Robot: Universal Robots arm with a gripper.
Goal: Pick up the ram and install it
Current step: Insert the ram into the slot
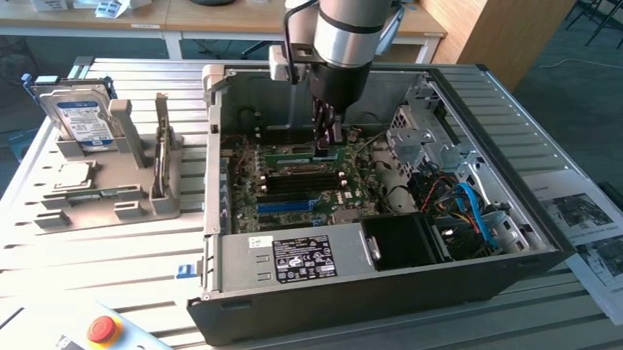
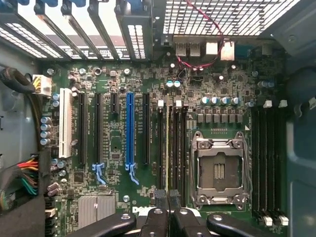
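Ram, clenched in the end effector, looks edge-on in wrist view, broadside in exterior view.

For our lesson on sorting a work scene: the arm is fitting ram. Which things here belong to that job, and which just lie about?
Job: ram, held by the shut gripper; memory slots; motherboard; open computer case.
Lying about: hard drive; processor chip; red emergency stop button; printed sheets.

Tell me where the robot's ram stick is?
In the wrist view, the ram stands edge-on in the gripper at the black memory slots beside the empty processor socket, inside the open computer case.
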